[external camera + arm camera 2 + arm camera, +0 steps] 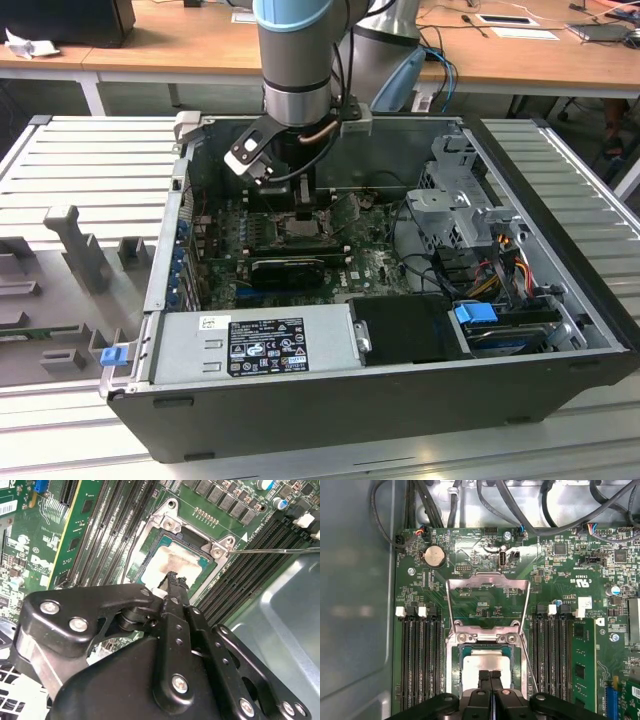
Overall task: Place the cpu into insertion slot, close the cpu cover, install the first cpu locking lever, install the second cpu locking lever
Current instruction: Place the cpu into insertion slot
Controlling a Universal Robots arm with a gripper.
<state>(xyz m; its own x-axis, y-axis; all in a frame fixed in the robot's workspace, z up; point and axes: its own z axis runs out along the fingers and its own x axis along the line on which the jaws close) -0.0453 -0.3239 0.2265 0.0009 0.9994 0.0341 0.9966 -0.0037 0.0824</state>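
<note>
The cpu [487,664] lies flat in the insertion slot [454,660], its pale top showing inside the silvery rim; in the second wrist view the cpu [175,560] has a smeared, shiny face. The cpu cover [487,582] is swung open and stands tilted up beyond the socket, with green board visible through its window. A thin wire locking lever [529,667] runs along one side of the socket, and the lever [270,550] stands free of the frame. My gripper [490,676] is shut, fingers pressed together, tips just over the cpu [172,577]. In the exterior view it [304,212] reaches down into the case.
Black memory slots [420,660] flank the socket on both sides. Cables [520,510] loop along the board's far edge. The grey case wall [355,605] is close by. A grey power supply [255,345] and a drive cage [455,195] fill the case's front and the exterior view's right.
</note>
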